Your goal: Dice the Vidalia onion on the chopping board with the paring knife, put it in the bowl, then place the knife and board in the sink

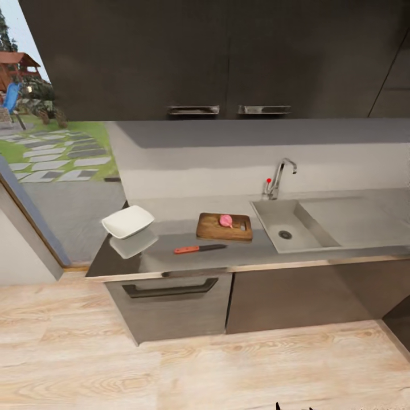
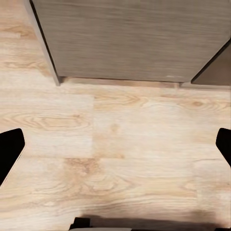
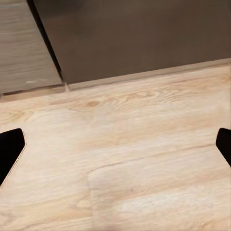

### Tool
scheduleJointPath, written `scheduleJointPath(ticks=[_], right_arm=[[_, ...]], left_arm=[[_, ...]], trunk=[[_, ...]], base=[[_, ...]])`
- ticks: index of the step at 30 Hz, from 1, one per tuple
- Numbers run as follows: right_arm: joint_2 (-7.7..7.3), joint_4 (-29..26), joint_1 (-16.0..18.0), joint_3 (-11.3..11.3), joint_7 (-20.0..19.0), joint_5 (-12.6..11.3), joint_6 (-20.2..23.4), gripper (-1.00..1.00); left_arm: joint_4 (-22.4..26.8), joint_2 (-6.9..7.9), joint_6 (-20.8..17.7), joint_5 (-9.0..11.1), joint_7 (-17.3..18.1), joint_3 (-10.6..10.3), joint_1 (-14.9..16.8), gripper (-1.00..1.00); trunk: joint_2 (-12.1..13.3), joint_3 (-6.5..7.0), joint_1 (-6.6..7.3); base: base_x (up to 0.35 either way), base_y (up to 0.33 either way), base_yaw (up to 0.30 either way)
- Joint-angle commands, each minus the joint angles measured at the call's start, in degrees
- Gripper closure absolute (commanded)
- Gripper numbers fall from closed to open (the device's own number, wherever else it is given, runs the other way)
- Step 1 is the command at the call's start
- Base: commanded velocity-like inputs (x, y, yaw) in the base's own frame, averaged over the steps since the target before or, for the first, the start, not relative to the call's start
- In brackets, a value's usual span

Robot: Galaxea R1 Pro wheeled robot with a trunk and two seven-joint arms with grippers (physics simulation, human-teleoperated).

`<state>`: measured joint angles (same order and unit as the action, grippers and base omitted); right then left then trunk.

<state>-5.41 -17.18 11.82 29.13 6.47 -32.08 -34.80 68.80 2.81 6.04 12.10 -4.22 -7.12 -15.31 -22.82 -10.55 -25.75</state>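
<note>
Pinkish-white, the small rounded Vidalia onion (image 1: pixel 226 220) is lying on the dark brown wooden chopping board (image 1: pixel 216 229) on the glossy grey bench (image 1: pixel 250 247), the red-handled paring knife (image 1: pixel 199 249) just before it, so dicing seems next, calling for a knife grasp, while each wrist view is showing pale wood floor (image 2: pixel 115 144) between widely spread jaws.

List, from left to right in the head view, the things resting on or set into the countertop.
bowl → paring knife → chopping board carrying the Vidalia onion → sink
</note>
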Motion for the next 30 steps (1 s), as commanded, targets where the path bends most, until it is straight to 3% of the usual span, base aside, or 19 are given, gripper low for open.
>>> scheduleJointPath(ticks=[1,23,30], right_arm=[[-0.04,0.0,0.0,0.5,0.5,-0.1,-0.1,-1.00],[-0.04,0.0,0.0,0.5,0.6,-0.1,-0.1,-1.00],[-0.04,0.0,0.0,0.5,0.6,-0.1,-0.1,-1.00]], left_arm=[[0.0,0.09,0.2,0.5,-0.4,-0.3,0.0,-1.00],[-0.8,0.09,0.2,0.5,-0.4,-0.3,0.0,-1.00],[-0.8,0.09,0.2,0.5,-0.4,-0.3,0.0,-1.00]], trunk=[[-0.1,0.00,-0.04],[-0.1,2.03,-0.04],[-0.1,2.68,-0.04]], base=[[0.000,0.315,-0.107],[0.000,0.314,-0.114],[0.000,0.123,-0.115]])
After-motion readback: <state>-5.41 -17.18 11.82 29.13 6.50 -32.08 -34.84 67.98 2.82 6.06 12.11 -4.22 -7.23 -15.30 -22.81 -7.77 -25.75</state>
